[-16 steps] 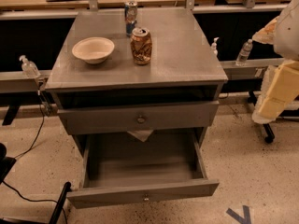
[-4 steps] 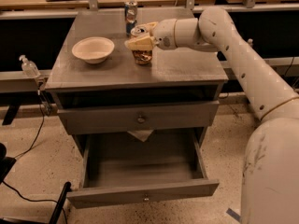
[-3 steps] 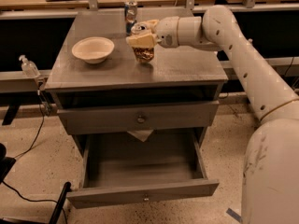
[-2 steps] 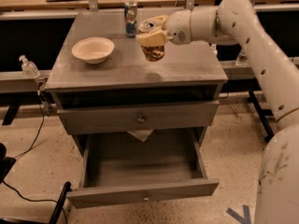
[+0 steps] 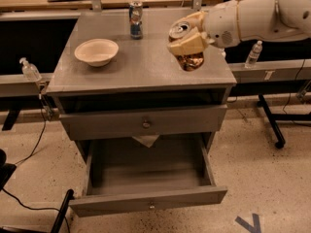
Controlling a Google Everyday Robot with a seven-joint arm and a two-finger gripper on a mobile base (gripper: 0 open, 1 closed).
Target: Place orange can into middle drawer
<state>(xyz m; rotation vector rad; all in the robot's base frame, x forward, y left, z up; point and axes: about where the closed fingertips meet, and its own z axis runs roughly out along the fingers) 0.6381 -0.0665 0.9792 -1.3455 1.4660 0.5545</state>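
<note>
My gripper (image 5: 186,39) is shut on the orange can (image 5: 191,60), which has a mottled orange-brown print and a silver top. It holds the can tilted, lifted above the right front part of the grey cabinet top (image 5: 146,67). The white arm reaches in from the right edge. The middle drawer (image 5: 148,201) is pulled out wide open below, with a low flat front and a small knob. Its grey inside shows only a white scrap at the back. The can is above and to the right of the drawer's opening.
A white bowl (image 5: 96,51) sits on the left of the top and a slim blue-and-silver can (image 5: 136,19) stands at the back. The upper drawer (image 5: 146,123) is closed. A water bottle (image 5: 253,54) stands right of the cabinet, a pump bottle (image 5: 29,69) left.
The arm came in from the right and closed on the orange can. It has lifted the can off the top and carried it right and toward the front edge.
</note>
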